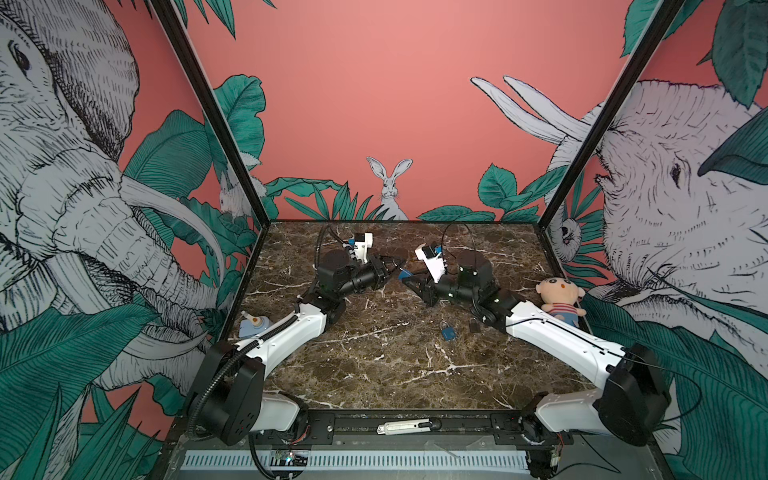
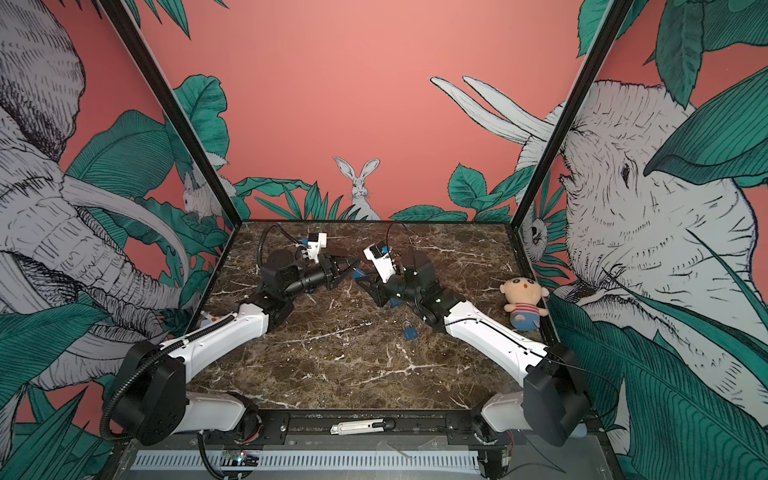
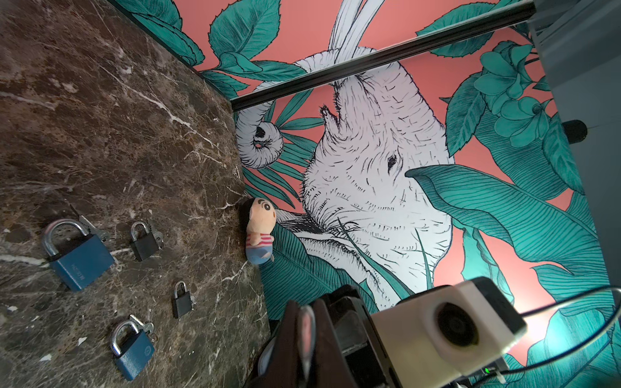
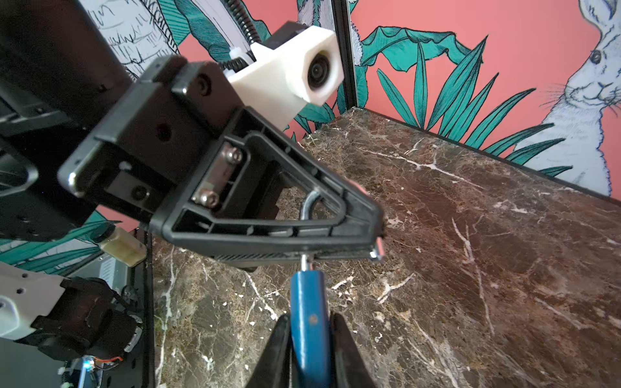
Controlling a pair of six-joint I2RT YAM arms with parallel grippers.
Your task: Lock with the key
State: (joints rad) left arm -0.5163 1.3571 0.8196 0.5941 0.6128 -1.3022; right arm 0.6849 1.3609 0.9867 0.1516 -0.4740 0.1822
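Though apart, four tabletop padlocks (image 3: 82, 265) (image 3: 144, 243) (image 3: 181, 302) (image 3: 134, 352), one doll (image 3: 258, 231).

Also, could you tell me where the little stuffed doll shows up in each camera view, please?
Both top views: the doll sits at the right edge of the table, just below the painted elephant.
Left wrist view: the doll lies at the table's edge, right beside the painted elephant.
Right wrist view: the doll is not in it.
Shared landmark: the painted elephant next to the doll.
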